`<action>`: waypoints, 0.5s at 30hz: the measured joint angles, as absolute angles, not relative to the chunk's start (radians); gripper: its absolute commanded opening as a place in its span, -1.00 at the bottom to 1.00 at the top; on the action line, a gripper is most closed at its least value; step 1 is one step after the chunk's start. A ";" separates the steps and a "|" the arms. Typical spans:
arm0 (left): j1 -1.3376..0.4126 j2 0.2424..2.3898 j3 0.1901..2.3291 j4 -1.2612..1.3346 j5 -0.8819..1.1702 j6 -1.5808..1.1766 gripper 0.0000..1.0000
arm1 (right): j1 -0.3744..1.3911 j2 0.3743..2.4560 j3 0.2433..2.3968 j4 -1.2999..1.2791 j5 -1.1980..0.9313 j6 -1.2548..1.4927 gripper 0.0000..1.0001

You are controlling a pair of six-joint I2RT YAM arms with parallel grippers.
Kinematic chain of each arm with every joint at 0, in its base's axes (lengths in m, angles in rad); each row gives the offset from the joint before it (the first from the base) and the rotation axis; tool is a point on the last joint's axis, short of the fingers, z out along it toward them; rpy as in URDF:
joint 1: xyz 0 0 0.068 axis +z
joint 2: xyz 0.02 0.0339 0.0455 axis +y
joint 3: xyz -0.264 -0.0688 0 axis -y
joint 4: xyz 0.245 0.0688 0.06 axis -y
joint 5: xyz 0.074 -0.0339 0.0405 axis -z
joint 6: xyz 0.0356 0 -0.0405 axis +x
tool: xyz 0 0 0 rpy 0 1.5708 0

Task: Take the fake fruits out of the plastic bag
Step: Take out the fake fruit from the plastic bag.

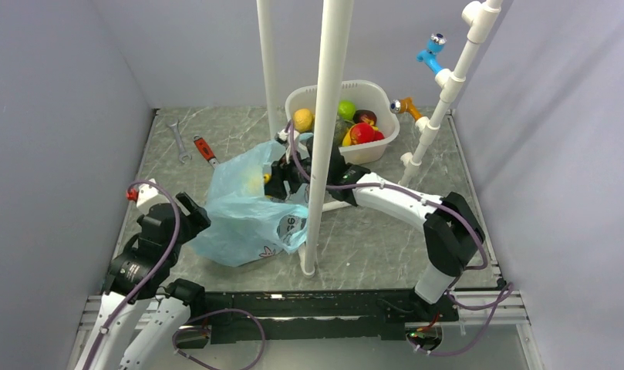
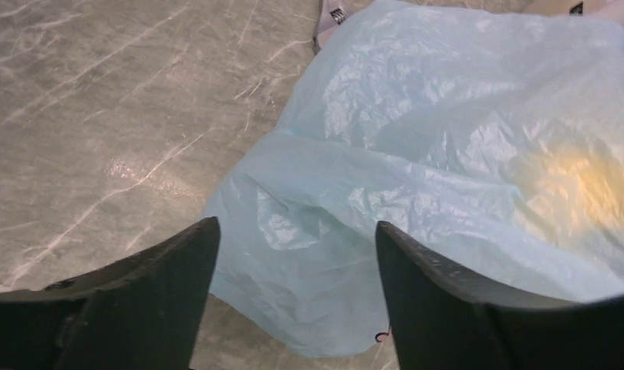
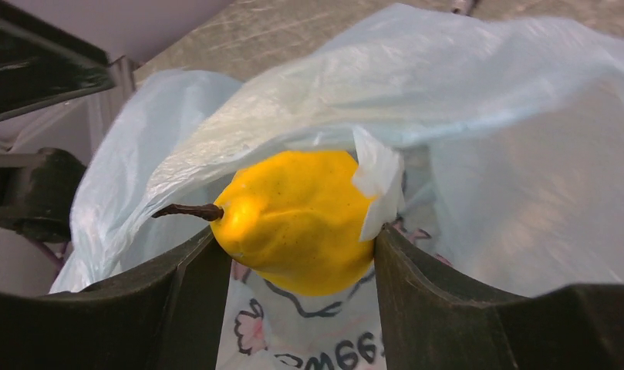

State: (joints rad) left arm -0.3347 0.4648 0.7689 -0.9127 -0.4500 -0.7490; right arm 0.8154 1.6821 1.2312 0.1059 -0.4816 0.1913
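Right wrist view: a yellow fruit [image 3: 297, 223] with a short brown stem is seen at the mouth of the light blue bag [image 3: 478, 116]. It is held across its widest part by the right pincer [image 3: 297, 235], whose jaws are closed against both its sides. A flap of the bag appears to be pressed between the fruit and one jaw.

In the left wrist view, the left pincer [image 2: 295, 227] is held wide open with nothing in it, just above the bag's closed end on the table [image 2: 100, 116].

The fruit is judged to be light, hard and glossy, so it could easily slip from a loose grip. A hold across the belly is judged safer than one at the tapering stem end. The bag is thin, soft and crinkly, and may be dragged along unless it is pinned down.

Other fruits [image 1: 362, 132] are seen in the white tub [image 1: 335, 86].
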 measured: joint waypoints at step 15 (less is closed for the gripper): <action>-0.335 0.463 0.928 -0.856 -0.046 -0.561 0.99 | 0.763 1.839 1.307 -0.200 -0.459 0.183 -1.00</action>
